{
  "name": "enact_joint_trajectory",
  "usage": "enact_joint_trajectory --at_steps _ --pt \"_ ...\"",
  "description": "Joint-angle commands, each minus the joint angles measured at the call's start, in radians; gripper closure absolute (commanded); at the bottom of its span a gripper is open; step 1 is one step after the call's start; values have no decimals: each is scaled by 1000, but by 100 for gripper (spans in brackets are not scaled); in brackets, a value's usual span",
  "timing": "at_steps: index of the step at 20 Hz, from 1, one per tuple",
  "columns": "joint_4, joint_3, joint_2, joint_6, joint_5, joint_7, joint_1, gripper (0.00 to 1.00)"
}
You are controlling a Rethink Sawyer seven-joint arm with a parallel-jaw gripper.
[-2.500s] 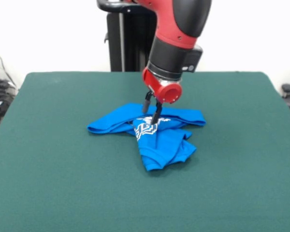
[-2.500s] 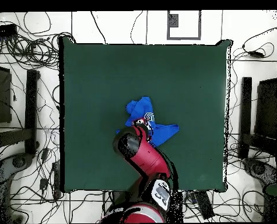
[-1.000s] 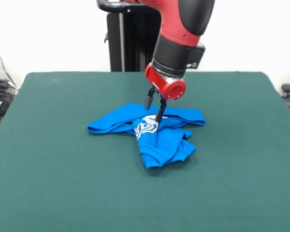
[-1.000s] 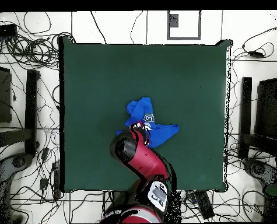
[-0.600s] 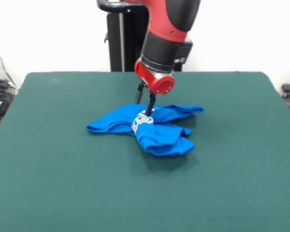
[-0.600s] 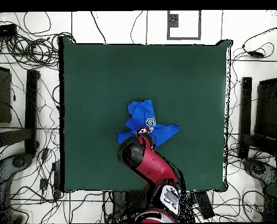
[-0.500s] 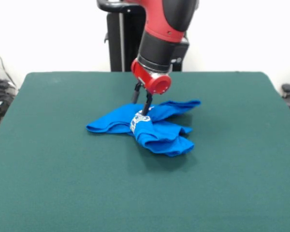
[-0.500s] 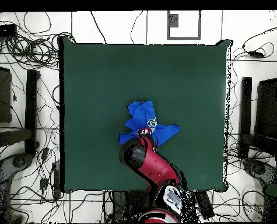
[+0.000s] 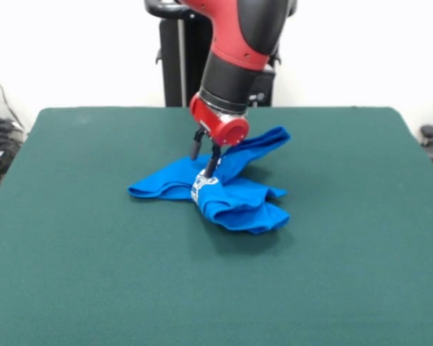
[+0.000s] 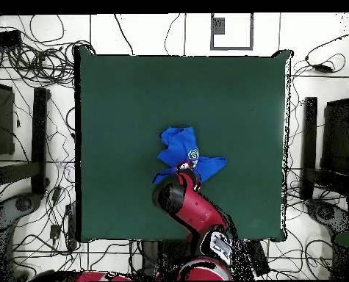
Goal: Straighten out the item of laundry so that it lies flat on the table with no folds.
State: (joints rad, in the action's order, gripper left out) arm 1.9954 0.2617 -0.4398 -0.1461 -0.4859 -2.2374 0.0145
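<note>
The item of laundry (image 9: 239, 205), bright blue with white lettering, lies crumpled near the middle of the dark green table (image 9: 94, 274). My gripper (image 9: 203, 164) stands over its middle, by the lettered patch, and is open, with one fingertip on the cloth. In the front view one flap (image 9: 263, 142) is lifted off the table at the right of the gripper, and another spreads flat to the left. In the overhead view the garment (image 10: 181, 147) lies just beyond the gripper (image 10: 184, 167), whose fingers the arm hides.
The robot's black pedestal (image 9: 180, 65) stands behind the table's far edge. Cables and equipment (image 10: 30, 147) lie on the floor around the table (image 10: 118, 95).
My gripper has moved left in the front view and toward the far side, dragging the garment's middle with it. One flap has risen off the table and the near part has bunched up.
</note>
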Motion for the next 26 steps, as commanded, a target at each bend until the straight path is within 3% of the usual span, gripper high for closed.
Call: enact_joint_trajectory --at_steps 1,18,22,26 --pt "13 -152 63 -37 14 -212 0 0" --pt "15 -151 45 -23 7 -198 17 0" --pt "16 -177 29 -57 60 -182 0 0" --pt "5 -186 13 -37 55 -185 11 0"
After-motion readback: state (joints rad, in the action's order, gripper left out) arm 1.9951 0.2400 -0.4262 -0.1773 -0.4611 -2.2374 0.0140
